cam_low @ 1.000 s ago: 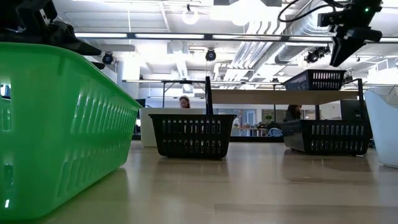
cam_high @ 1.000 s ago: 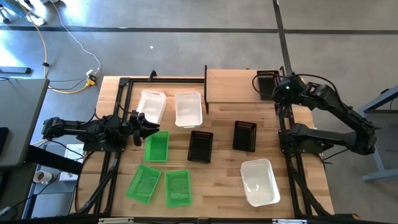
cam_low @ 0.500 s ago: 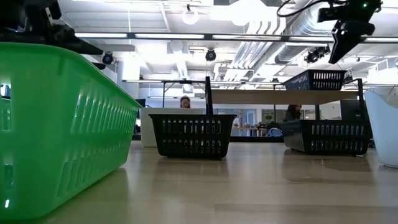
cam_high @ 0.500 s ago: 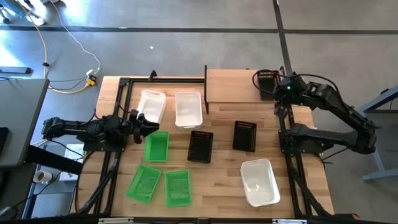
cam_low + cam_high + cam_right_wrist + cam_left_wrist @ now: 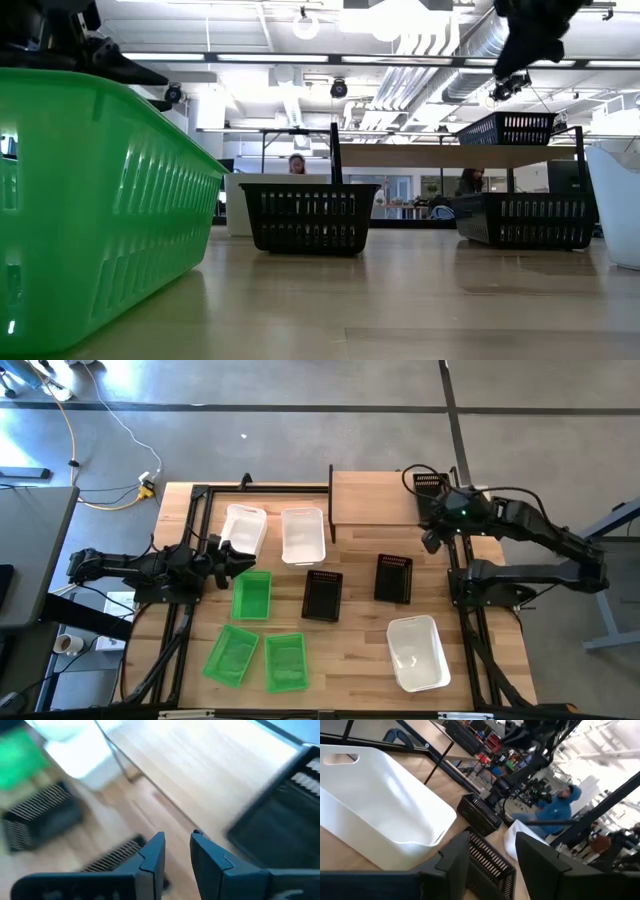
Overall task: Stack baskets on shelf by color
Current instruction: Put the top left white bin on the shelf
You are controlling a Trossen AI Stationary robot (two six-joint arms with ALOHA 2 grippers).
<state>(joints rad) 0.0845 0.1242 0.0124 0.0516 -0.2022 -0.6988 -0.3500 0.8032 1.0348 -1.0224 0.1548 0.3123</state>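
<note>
The light-wood shelf (image 5: 372,498) stands at the table's far edge, and one black basket (image 5: 428,484) rests on its right end, also showing in the low view (image 5: 508,127). Two more black baskets (image 5: 322,595) (image 5: 393,578) sit mid-table. Two white baskets (image 5: 243,530) (image 5: 303,535) lie left of the shelf, a third (image 5: 417,652) near the right front. Three green baskets (image 5: 252,594) (image 5: 231,654) (image 5: 286,661) sit on the left. My right gripper (image 5: 431,540) (image 5: 176,851) hangs open, just off the shelf's near right corner. My left gripper (image 5: 238,560) (image 5: 492,857) is open, between a white and a green basket.
Black frame rails (image 5: 190,560) (image 5: 462,590) run along both sides of the table. A black upright post (image 5: 331,500) stands at the shelf's left end. People show in the room beyond the table (image 5: 555,807). Bare wood lies between the black baskets and the near edge.
My right gripper has moved left near the black basket on the shelf, and slightly toward the table's near edge, turning as it goes. The black basket has stayed on the shelf's right end. The left arm has kept still.
</note>
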